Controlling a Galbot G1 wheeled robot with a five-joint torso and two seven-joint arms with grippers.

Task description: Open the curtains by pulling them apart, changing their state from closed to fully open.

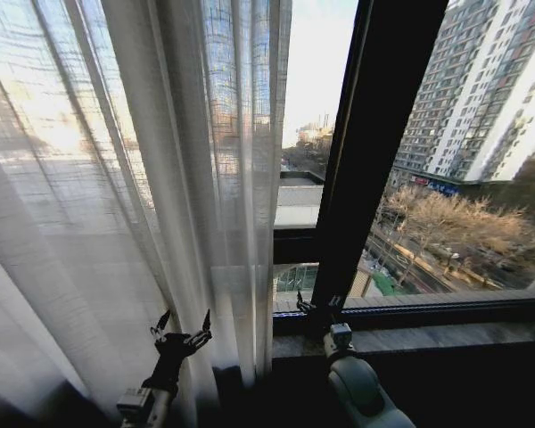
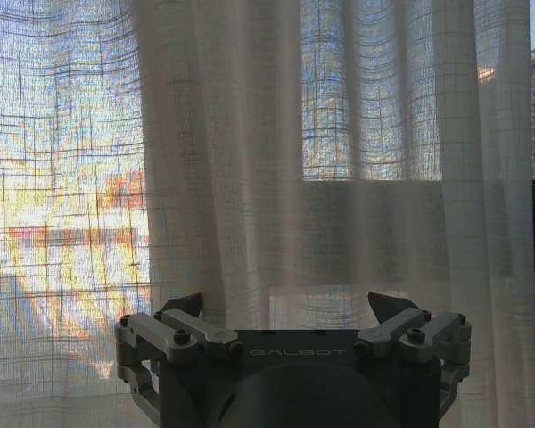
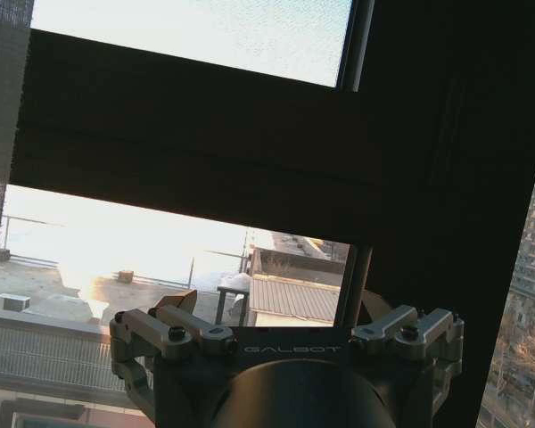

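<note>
The tall curtains hang just beyond the left hand, which looks released; the right hand, fingers spread, faces bare window.

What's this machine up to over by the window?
A two-armed robot is working on opening the tall sheer white curtains. The fabric is gathered to the robot's left, covering that part of the glass, while the black window frame and the city outside show uncovered on the right. Its left gripper is open, low down in front of the curtain folds. Its right gripper is open near the window sill, holding nothing.
</note>
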